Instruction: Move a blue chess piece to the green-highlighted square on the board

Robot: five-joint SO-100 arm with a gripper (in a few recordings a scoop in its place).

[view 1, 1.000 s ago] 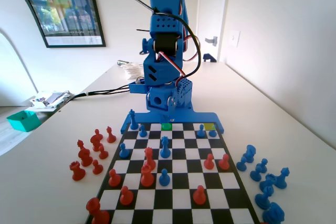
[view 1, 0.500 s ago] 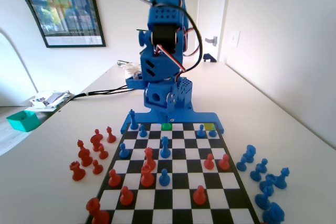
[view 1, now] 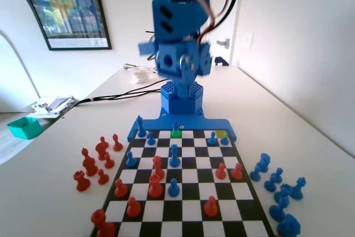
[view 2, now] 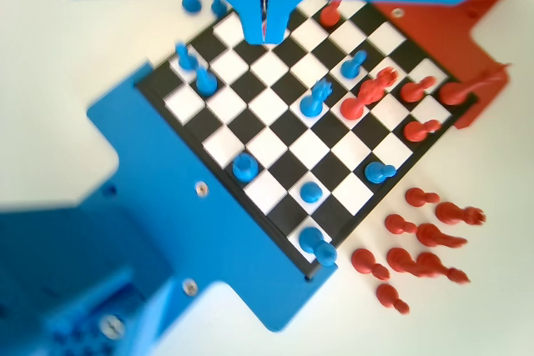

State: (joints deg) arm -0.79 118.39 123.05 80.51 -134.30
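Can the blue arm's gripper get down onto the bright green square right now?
Probably not. The gripper hangs high above the chequered board, jaws together. The bright green square has free squares on either side, though a small blue piece seems to stand on it.

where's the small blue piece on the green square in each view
Fixed view: the blue chess piece stands on the green-highlighted square, in the far row by the arm's base.
Wrist view: the blue chess piece is left of centre, in the row along the blue base.
Shared landmark: the tall blue piece, mid-board in the same file; in the wrist view.
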